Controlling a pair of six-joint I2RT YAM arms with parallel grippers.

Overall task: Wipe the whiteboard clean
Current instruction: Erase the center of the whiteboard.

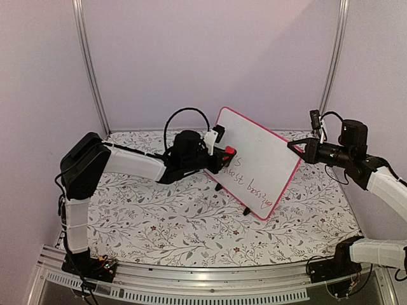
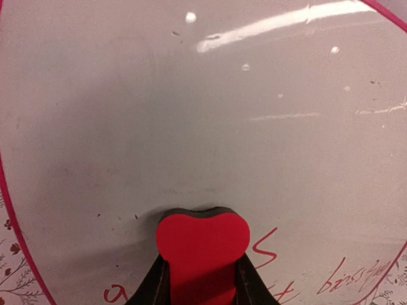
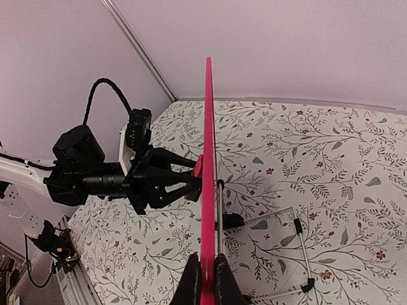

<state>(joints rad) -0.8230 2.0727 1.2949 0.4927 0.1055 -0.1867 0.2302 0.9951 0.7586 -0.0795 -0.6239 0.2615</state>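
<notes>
- The left gripper [image 1: 224,152] is clenching the red eraser block [image 2: 202,244], pressing it against the whiteboard [image 1: 257,149] at the board's 9 o'clock side in the top view.
- The right gripper [image 3: 205,279] is pinching the board's red-pink frame at its 3 o'clock edge.
- The whiteboard is standing tilted mid-table on the floral table cover [image 1: 165,216].
- Red handwriting [image 1: 248,185] is running along the lower strip, at 5 o'clock from the eraser.

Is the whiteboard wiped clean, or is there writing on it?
Partly: the whiteboard is blank higher up, but red handwriting runs along its lower edge.
</notes>
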